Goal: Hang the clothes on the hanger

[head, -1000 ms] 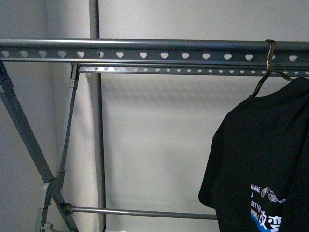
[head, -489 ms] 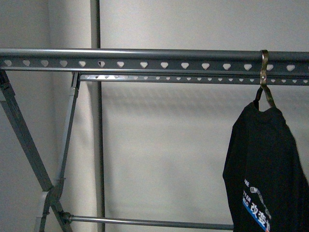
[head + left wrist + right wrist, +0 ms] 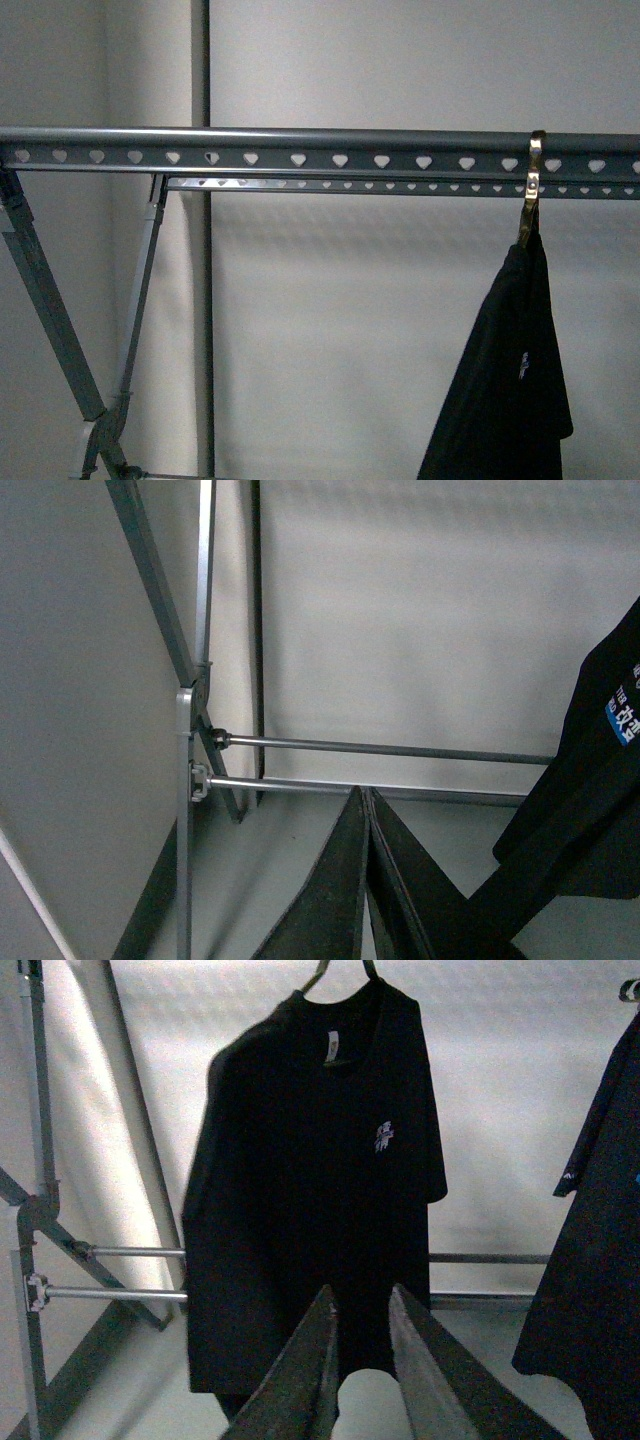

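The black T-shirt (image 3: 510,380) hangs from a small shiny coat hanger (image 3: 533,185) hooked over the grey rack's top rail (image 3: 300,148), at the right. In the front view it is edge-on. In the right wrist view it (image 3: 300,1190) faces me, with a white neck label (image 3: 333,1048) and a small chest logo (image 3: 383,1137). My right gripper (image 3: 362,1295) is open and empty, just short of the shirt's lower hem. My left gripper (image 3: 365,795) is shut and empty, with the rack's lower bars (image 3: 400,750) beyond its tips. Neither gripper shows in the front view.
A second heart-punched rail (image 3: 400,185) runs behind the top one. The rack's crossed legs (image 3: 50,320) stand at the left, also in the left wrist view (image 3: 185,730). Another dark garment (image 3: 600,1260) hangs beside the T-shirt. A pale wall lies behind.
The T-shirt has turned on its hook from facing me to edge-on and shifted slightly left. The rail now sits lower in the front view.
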Tool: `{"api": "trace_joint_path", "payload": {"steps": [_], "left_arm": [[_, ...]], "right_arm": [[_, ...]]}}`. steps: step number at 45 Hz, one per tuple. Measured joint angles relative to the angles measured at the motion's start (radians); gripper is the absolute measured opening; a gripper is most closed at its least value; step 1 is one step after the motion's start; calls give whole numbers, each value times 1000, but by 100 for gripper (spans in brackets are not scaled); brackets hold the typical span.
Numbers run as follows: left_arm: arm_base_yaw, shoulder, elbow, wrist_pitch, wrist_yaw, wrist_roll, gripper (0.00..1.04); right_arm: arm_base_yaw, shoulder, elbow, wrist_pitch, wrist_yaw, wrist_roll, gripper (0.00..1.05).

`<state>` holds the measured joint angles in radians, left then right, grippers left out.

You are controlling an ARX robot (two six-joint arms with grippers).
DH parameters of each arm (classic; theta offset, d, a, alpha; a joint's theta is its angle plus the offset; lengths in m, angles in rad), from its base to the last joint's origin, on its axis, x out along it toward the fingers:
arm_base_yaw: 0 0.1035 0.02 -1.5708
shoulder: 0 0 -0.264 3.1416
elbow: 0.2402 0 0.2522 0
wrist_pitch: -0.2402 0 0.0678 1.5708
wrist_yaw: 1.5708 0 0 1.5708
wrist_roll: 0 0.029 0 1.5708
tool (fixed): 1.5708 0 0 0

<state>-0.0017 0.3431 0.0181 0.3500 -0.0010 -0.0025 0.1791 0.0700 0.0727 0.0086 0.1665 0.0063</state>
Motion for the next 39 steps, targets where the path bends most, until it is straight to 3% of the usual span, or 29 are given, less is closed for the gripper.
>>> {"api": "trace_joint_path", "payload": {"steps": [4,7,21,24,29,34,39], "left_arm": [[0,-38,0,-41,0,0,4],[0,-69,0,-70,0,0,4],[0,-174,0,-176,0,0,4],[0,-293,0,-327,1,0,4],[0,-337,0,-346,0,0,4],[0,-338,0,-346,0,0,5],[0,-338,0,-346,0,0,30]], "right_arm": [[-108,-16,-17,-13,-137,-6,1],[-170,-26,-23,-13,-154,-5,2],[-177,-66,-66,-11,-167,-5,2],[-177,-66,-66,-11,-168,-5,2],[-177,-66,-66,-11,-167,-6,2],[-177,-66,-66,-11,-167,-6,25],[-177,-66,-66,-11,-167,-6,50]]}}
